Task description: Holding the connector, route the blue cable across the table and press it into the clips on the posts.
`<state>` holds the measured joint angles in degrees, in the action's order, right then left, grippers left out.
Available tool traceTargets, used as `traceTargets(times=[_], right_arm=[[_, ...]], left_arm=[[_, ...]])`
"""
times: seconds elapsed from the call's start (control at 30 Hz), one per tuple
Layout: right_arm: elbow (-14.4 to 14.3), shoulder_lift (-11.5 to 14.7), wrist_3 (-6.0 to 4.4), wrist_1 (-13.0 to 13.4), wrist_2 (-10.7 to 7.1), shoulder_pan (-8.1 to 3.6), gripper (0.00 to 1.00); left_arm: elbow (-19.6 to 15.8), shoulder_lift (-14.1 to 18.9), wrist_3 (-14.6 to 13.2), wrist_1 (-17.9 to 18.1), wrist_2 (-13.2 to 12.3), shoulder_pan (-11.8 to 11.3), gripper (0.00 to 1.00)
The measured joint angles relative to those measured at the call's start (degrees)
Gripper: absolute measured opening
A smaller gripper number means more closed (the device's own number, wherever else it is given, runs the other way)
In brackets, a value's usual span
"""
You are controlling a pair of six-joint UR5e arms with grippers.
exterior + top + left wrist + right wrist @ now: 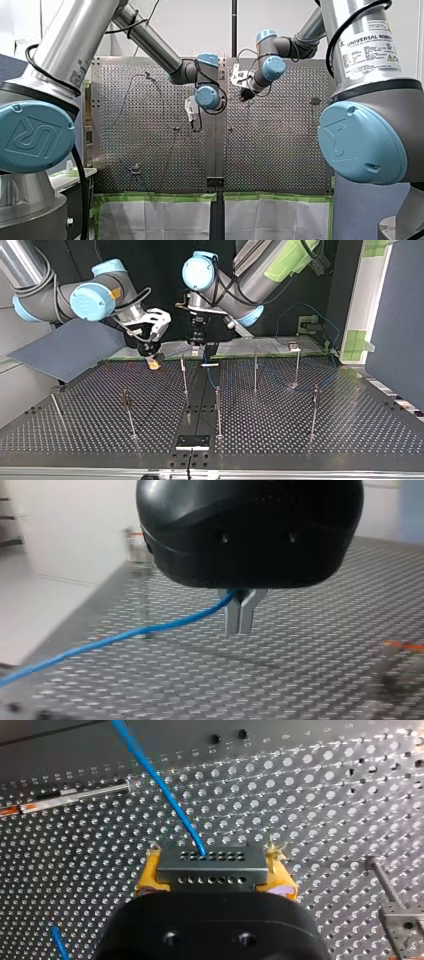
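In the right wrist view my right gripper (212, 866) has its yellow pads (150, 872) shut on a grey connector (210, 870) with rows of small holes. The blue cable (165, 785) leaves the connector's top and runs away over the perforated table. In the left wrist view my left gripper (239, 630) has its metal fingers (232, 617) shut on the blue cable (150, 628), which trails off sideways above the table. In the top view my right gripper (154, 361) and my left gripper (197, 342) hang close together near the far middle of the table.
Several thin posts stand on the table, among them a post (184, 374) by the grippers, a middle post (218, 410) and a post (296, 367) at the top view's right. A grey sheet (65, 347) leans at its left. A black block (192, 441) sits at the near edge.
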<state>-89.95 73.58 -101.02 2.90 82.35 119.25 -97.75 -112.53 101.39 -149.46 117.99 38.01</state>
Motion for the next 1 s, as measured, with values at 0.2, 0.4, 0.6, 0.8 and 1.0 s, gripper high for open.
traceTargets(times=[0.2, 0.4, 0.6, 0.8, 1.0], right_arm=[[-1.91, -0.34, 0.66, 1.66, 0.37, -0.55, 0.0], [-3.42, -2.65, 3.19, 2.58, 0.37, -0.29, 0.0], [-4.24, -5.63, 4.47, 2.78, 0.39, -0.55, 0.0], [-4.39, -6.64, 3.9, 3.76, 0.33, -1.41, 0.0], [-4.41, -7.6, 3.72, 4.1, 0.3, -2.49, 0.0]], left_arm=[[-3.8, -3.55, 0.62, 2.58, -1.65, -0.05, 0.0], [-7.4, -4.51, 0.86, 2.86, -2.46, -0.6, 0.0], [-6.5, -4.72, 0.94, 2.49, -4.17, -1.15, 0.0], [-3.16, -7.19, 0.93, 1.33, -5.6, -1.31, 0.0], [0.26, -10.41, 1.48, 1.71, -6.03, -1.68, 0.0]])
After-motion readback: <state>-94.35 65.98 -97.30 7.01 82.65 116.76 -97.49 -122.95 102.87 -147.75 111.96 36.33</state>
